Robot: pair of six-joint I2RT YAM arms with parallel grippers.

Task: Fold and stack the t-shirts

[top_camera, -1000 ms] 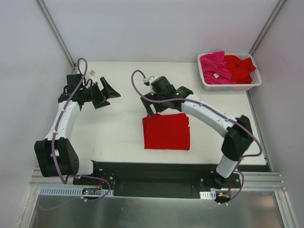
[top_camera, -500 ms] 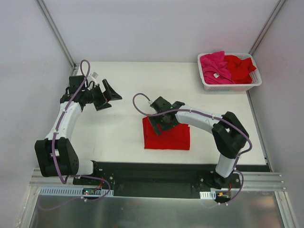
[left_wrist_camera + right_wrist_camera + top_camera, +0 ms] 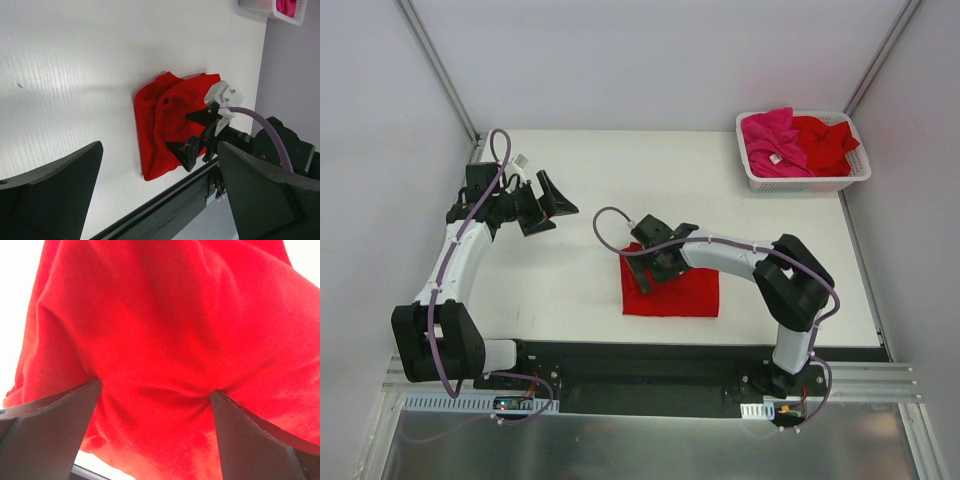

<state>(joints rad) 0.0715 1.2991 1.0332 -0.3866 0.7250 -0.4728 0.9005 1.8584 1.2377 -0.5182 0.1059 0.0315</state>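
Right gripper (image 3: 647, 272) is pressing on the folded red t-shirt (image 3: 678, 292); left gripper (image 3: 546, 204) is hovering, spread wide and empty.
The folded red t-shirt is lying flat on the worktop (image 3: 570, 275), just below center of the top view and near the front edge. The right gripper is sitting on its upper-left corner. In the right wrist view the jaws are standing wide apart with the tips digging into the cloth and nothing clamped between them. The left gripper is hanging above bare worktop at mid-left of the top view, well apart from the shirt. A white basket (image 3: 806, 183) at upper right is holding a pink t-shirt (image 3: 768, 140) on its left side and a crumpled red t-shirt (image 3: 826, 142) on its right.
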